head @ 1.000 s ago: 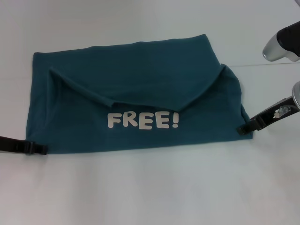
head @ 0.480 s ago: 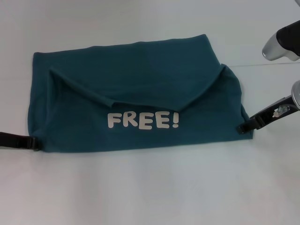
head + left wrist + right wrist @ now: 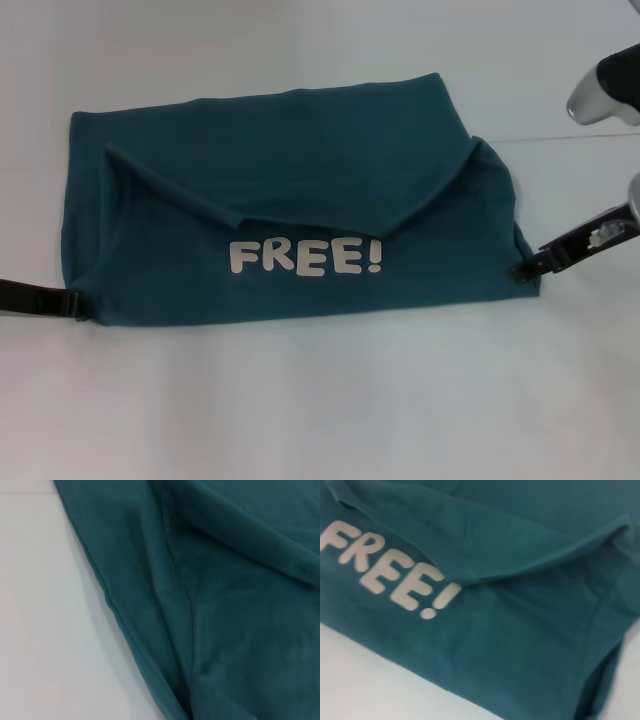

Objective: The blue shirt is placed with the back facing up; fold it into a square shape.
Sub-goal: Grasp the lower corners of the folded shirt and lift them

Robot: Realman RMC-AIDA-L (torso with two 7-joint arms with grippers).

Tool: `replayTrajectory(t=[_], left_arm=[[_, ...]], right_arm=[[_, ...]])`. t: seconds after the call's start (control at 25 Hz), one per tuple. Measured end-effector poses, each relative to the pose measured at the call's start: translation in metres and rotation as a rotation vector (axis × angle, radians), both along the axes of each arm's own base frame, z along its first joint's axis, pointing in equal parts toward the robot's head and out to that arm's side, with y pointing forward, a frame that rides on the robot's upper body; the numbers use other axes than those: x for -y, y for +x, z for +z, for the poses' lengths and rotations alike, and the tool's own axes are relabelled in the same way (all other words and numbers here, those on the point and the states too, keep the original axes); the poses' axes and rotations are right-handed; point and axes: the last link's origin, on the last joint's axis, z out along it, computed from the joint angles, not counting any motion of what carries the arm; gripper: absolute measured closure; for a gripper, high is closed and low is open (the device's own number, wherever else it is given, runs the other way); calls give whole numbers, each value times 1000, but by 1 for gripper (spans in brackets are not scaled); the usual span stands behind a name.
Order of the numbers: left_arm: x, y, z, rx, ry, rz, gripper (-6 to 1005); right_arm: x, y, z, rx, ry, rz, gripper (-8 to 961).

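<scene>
At table centre, blue shirt point(image 3: 290, 210) lying folded, "FREE!" lettering point(image 3: 305, 257) showing, left gripper point(image 3: 72, 303) and right gripper point(image 3: 525, 268) touching its near corners, jaws' opening unclear.

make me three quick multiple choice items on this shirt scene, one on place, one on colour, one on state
1. Where is the left gripper?
A. at the shirt's near left corner
B. over the lettering
C. beyond the far edge

2. What colour is the "FREE!" lettering?
A. yellow
B. white
C. black

3. How does the blue shirt lie?
A. spread fully flat, sleeves out
B. rolled into a tube
C. partly folded into a wide band

Key: 1 A, it sits at that corner, with the right gripper at the near right one; 2 B, the letters are white on teal; 3 C, flaps overlap above the lettering.
</scene>
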Motion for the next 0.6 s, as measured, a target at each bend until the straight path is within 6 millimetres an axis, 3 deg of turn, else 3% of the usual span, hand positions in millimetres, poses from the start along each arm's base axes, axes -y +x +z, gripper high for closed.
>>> replayTrajectory(t=[0.24,0.6], left_arm=[[1,0,0,-5,-12,-10,947],[0,5,-3,-18,-38,-35,947]], right_arm=[[2,11,9,71,42,-86,171],[5,27,-3,51,47,-133,284]])
